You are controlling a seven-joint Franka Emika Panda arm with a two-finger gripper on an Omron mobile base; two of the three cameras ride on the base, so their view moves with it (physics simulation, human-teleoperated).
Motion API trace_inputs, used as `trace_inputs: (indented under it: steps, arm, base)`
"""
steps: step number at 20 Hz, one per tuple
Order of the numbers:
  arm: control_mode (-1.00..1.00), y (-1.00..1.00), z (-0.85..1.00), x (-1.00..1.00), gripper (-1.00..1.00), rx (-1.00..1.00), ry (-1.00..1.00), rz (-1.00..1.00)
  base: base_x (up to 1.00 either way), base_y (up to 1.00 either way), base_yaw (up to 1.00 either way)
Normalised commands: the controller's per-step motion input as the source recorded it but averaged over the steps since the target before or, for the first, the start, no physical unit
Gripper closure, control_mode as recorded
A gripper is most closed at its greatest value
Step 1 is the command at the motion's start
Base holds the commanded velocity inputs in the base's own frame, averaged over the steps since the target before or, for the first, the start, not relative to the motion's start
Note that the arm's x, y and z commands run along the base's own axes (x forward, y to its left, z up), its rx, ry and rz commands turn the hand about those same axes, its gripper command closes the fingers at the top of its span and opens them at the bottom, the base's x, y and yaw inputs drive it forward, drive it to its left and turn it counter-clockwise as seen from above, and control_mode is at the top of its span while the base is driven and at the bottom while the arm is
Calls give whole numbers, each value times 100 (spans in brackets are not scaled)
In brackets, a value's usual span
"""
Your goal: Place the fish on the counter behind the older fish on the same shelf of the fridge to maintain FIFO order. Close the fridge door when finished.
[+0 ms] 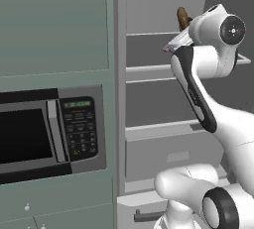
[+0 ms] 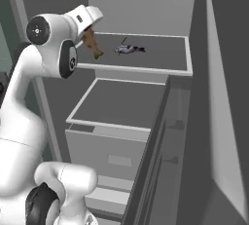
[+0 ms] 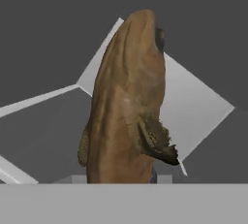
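Note:
My gripper is shut on the brown fish, which hangs tail down just above the left part of the fridge's upper shelf. This fish also pokes up behind the wrist in the left base view. The older fish, small and greyish, lies flat mid-shelf, to the right of the held one and apart from it. The fridge door stands open at the right. The fish hides my fingertips in the hand view. The counter is out of view.
Below the upper shelf are the lower shelf and the drawer box. A black microwave sits in the cabinet wall left of the fridge. The freezer drawer's bar handle is low down by my base.

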Motion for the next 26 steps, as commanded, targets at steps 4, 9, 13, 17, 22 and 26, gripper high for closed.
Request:
trace_inputs:
  steps: [4,9,13,17,22,26]
  arm:
    - [-100,5,1,67,100,-22,0,20]
    - [-100,11,1,70,100,-17,0,19]
    - [-100,22,-1,70,100,-24,0,9]
    - [-100,3,0,61,100,-18,5,0]
    - [-100,1,-2,62,100,-21,14,0]
    - [-100,0,0,58,100,-16,3,1]
  base:
    - [0,0,0]
    - [0,0,0]
    - [0,0,0]
    - [0,0,0]
    - [0,0,0]
    - [0,0,0]
